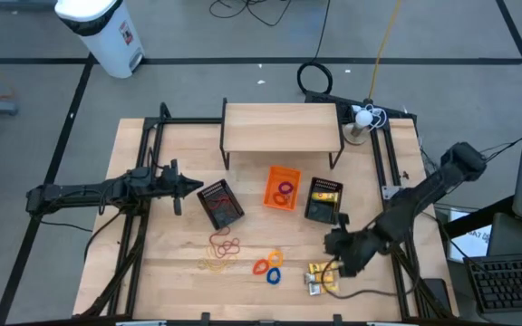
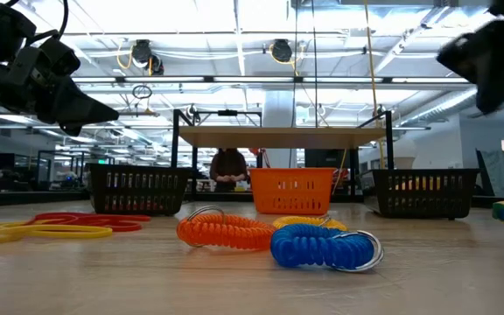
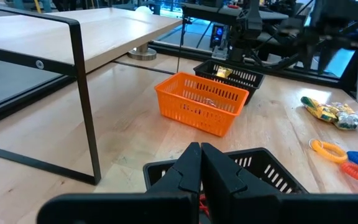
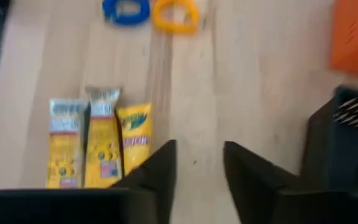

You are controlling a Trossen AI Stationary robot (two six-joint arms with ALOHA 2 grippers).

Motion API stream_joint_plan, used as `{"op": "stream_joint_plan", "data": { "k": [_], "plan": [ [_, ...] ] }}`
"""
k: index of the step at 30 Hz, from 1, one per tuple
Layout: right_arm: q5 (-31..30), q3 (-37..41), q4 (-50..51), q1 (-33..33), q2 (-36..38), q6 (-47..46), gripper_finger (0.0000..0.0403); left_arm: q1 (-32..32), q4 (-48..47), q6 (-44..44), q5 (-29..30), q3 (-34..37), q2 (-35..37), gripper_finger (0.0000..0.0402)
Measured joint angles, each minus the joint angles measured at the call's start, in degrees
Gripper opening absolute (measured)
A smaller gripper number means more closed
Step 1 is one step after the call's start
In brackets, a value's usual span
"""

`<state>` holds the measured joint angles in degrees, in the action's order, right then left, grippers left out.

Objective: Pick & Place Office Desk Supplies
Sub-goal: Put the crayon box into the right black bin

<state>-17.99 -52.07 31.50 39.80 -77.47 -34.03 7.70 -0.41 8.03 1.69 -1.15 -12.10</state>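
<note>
Yellow-and-white packets (image 4: pixel 98 146) lie flat side by side on the table near its front right (image 1: pixel 319 277). My right gripper (image 4: pixel 197 165) hovers open above the table just beside them, nothing between its fingers (image 1: pixel 341 246). Coiled rings, orange (image 2: pixel 226 232) and blue (image 2: pixel 322 247), lie near the table's front middle (image 1: pixel 268 265). Red and yellow rubber bands (image 1: pixel 223 249) lie left of them. My left gripper (image 3: pixel 201 163) is shut and held above the table's left side, just by the left black mesh bin (image 1: pixel 220 205).
An orange bin (image 1: pixel 282 187) holding rings stands mid-table, with a second black mesh bin (image 1: pixel 323 199) to its right. A wooden shelf on black legs (image 1: pixel 282 127) spans the far side. A person stands in the room beyond the table (image 2: pixel 229 171).
</note>
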Motion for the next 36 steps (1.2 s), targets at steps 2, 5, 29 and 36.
{"op": "stream_joint_plan", "data": {
  "k": [2,5,29,36],
  "plan": [
    [0.06,0.0,0.11,1.68,-2.36,-2.15,0.016,0.0,-0.02,-0.02,-0.02,0.0,0.0,0.001],
    [0.07,0.0,0.01,4.08,-5.32,-6.27,0.0206,0.0,-0.02,0.0,-0.04,0.0,-0.01,0.001],
    [3.1,2.45,-3.53,7.2,-15.78,-11.76,0.0251,0.0,-0.02,0.69,-0.13,0.0,0.0,0.001],
    [2.76,3.01,-6.77,7.14,-15.91,-6.67,0.0237,0.0,-0.02,0.73,-0.12,0.0,-0.02,0.001]
  ]
}}
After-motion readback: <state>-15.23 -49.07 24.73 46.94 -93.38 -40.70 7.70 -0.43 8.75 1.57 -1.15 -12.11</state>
